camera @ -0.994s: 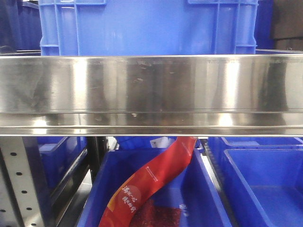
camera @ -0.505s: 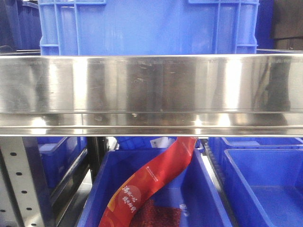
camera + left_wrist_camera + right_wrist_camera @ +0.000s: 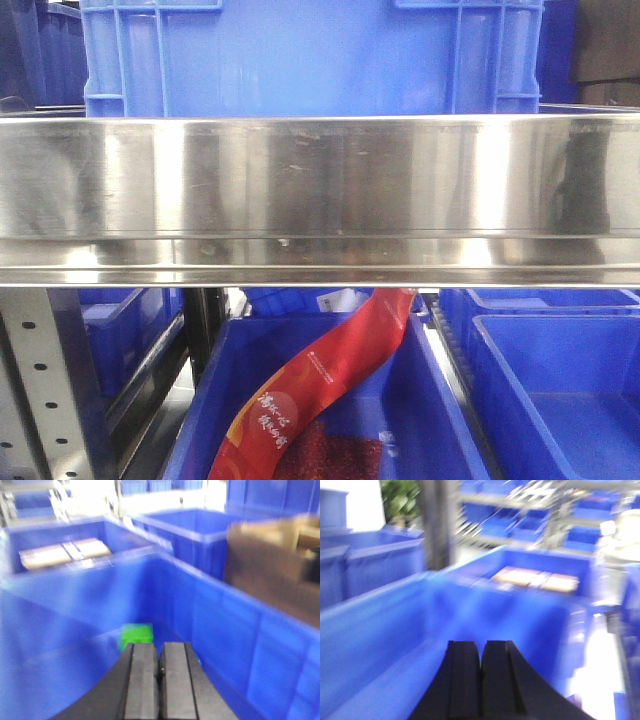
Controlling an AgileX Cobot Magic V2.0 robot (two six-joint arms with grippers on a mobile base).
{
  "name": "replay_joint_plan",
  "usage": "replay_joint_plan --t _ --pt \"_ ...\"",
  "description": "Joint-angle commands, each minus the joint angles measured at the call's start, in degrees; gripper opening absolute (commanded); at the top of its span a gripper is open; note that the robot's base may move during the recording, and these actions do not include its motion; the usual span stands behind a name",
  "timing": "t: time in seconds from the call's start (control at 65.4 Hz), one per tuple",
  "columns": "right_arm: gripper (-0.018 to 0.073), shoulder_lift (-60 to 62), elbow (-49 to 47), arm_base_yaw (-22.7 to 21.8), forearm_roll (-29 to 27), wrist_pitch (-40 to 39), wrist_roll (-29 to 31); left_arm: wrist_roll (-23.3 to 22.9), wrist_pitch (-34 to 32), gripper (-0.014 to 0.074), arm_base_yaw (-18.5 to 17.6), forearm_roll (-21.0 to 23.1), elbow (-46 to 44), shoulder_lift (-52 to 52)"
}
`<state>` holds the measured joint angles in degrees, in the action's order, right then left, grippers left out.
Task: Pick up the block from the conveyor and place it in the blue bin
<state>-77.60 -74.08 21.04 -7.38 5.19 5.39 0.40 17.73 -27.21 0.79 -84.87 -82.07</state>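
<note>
- Black, flat-faced fingers of the left gripper (image 3: 159, 672) are pressed together with only a thin seam between them, and nothing is held in that seam.
- Just beyond the left fingertips, slightly to their left, a small bright green block (image 3: 135, 635) lies on the floor of a big blue plastic bin (image 3: 225, 630), whose walls rise on both sides of the fingers.
- Farther past those fingers, another blue crate holds a flat tan cardboard piece (image 3: 64, 553); off to the right of the fingers sits a blurred brown cardboard box (image 3: 272, 570).
- Black fingers of the right gripper (image 3: 481, 672) are likewise closed face to face, holding nothing.
- Ahead of and beneath the right fingers lies the blurred inside of a blue plastic tub (image 3: 380, 645); beyond its far wall another blue crate shows flat tan sheets (image 3: 535, 579).
- Front view: a shiny stainless-steel rail (image 3: 320, 200) runs across the middle, with a blue ribbed crate (image 3: 310, 55) above it.
- Below the rail, a red printed strip (image 3: 320, 390) hangs at a slant into an open blue bin (image 3: 440, 420).
- Neither arm appears in the front view, and no conveyor can be seen in any view.
</note>
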Motion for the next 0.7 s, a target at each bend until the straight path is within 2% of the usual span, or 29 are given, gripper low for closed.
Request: replay_joint_plan --t 0.0,0.184,0.306,0.459,0.688 --pt "-0.0160 4.06 2.54 -2.01 -0.53 -0.75 -0.29 0.04 -0.02 -0.0111 2.22 0.37 2.05 3.98" --pt "-0.0160 13.06 13.97 -5.21 -0.53 -2.41 -0.29 0.04 -1.92 -0.0111 6.74 0.37 12.91 13.62" --pt "-0.0160 19.68 24.90 -6.56 -0.65 -6.07 -0.29 -0.40 -5.09 -0.0111 9.73 0.58 24.20 21.62" --pt "-0.0160 28.25 35.41 -6.62 -0.75 -7.07 -0.29 -0.70 -7.18 -0.0111 14.31 0.58 37.99 32.09" --pt "-0.0160 37.92 49.56 -6.62 -0.90 -10.45 -0.29 -0.70 -8.08 -0.0111 21.66 3.45 55.19 48.82"
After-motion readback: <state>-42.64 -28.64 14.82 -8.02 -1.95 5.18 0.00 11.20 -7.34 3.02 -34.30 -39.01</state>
